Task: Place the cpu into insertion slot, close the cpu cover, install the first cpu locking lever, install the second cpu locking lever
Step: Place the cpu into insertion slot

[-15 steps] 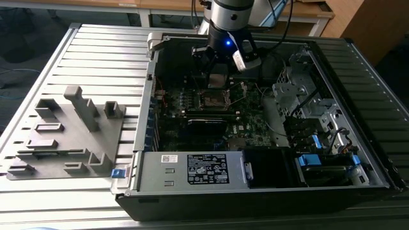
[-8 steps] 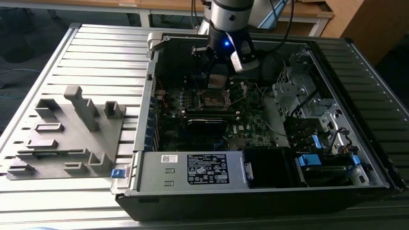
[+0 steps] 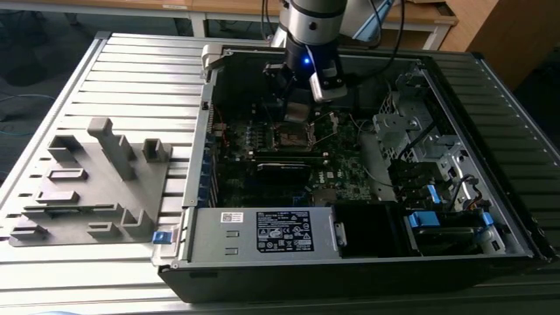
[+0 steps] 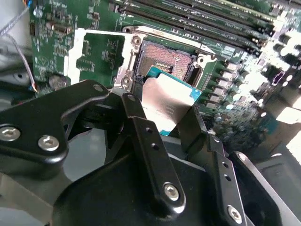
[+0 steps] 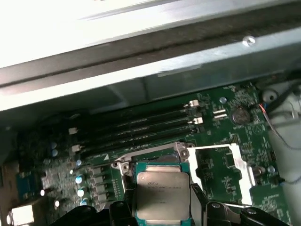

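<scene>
jaws pinch the cpu (image 4: pixel 167 106) by two opposite edges, tilted, metal top up. exterior view, left to right: grey fixture (image 3: pixel 105 170) on the worktop (image 3: pixel 131 72); open case (image 3: pixel 350 275), where the cpu hangs just above the bare socket (image 4: pixel 164 63), edges turned out of square with it, cover (image 4: pixel 75 54) swung open alongside.

Open tower on a slatted bench

The black computer case (image 3: pixel 350 282) lies open on the grey ribbed table (image 3: pixel 131 72), with a grey slotted holder block (image 3: pixel 88 190) just beside it on the exterior view's left. Inside there's a white-labelled power supply (image 3: pixel 262 231), blue clips (image 3: pixel 423 219), memory slots (image 5: pixel 136 129) and a coin battery (image 5: pixel 240 114).
</scene>
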Action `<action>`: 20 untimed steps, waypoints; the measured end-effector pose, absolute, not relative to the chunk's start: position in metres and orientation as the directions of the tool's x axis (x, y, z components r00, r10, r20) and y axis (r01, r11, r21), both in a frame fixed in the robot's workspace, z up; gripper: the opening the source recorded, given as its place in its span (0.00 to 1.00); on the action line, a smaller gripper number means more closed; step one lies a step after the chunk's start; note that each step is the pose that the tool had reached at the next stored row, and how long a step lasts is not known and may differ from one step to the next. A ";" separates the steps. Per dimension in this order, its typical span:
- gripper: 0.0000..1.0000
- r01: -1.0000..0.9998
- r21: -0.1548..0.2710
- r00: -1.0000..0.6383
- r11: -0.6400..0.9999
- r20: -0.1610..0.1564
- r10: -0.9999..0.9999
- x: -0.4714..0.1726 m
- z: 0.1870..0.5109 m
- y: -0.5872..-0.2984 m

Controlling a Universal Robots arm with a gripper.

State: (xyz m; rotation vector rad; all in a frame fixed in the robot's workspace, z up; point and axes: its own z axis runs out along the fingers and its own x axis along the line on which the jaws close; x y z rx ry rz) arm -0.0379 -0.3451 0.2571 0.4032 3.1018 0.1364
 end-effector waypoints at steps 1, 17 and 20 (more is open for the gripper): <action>0.54 0.272 0.088 -0.962 0.958 0.001 0.273 -0.038 0.257 -0.345; 0.54 0.456 0.088 -0.889 0.886 0.001 0.458 -0.038 0.255 -0.345; 0.54 0.504 0.088 -0.863 0.859 0.001 0.506 -0.038 0.254 -0.345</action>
